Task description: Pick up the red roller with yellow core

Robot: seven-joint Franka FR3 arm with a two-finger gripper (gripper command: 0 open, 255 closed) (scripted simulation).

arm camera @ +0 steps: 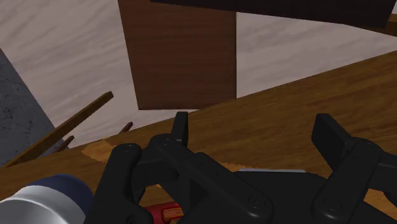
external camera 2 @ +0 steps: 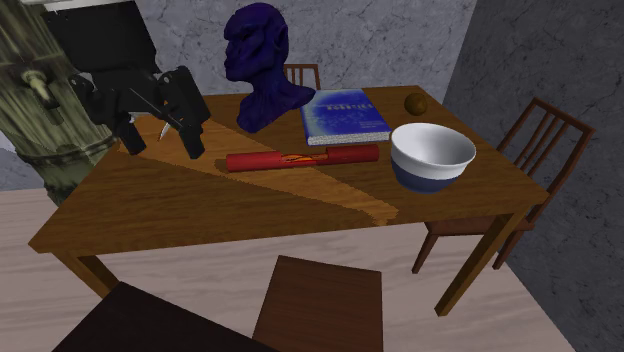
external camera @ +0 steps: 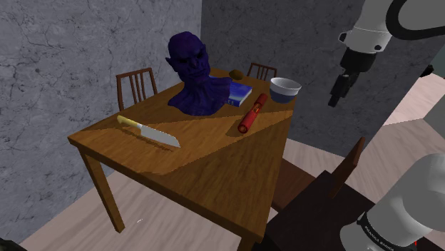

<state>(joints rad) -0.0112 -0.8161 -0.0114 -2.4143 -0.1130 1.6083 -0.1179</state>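
- Shoulder view: the red roller lies flat on the wooden table, just right of frame centre, near the blue book and the white bowl.
- The gripper hangs at upper right, well apart from the roller.
- Wrist view: the fingers stand apart, released, grasping nothing.

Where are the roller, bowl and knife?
roller (external camera 2: 300,157): second exterior view, middle of its length.
bowl (external camera 2: 432,177): second exterior view, blue outer wall.
knife (external camera: 149,132): shoulder view, blade near the handle.
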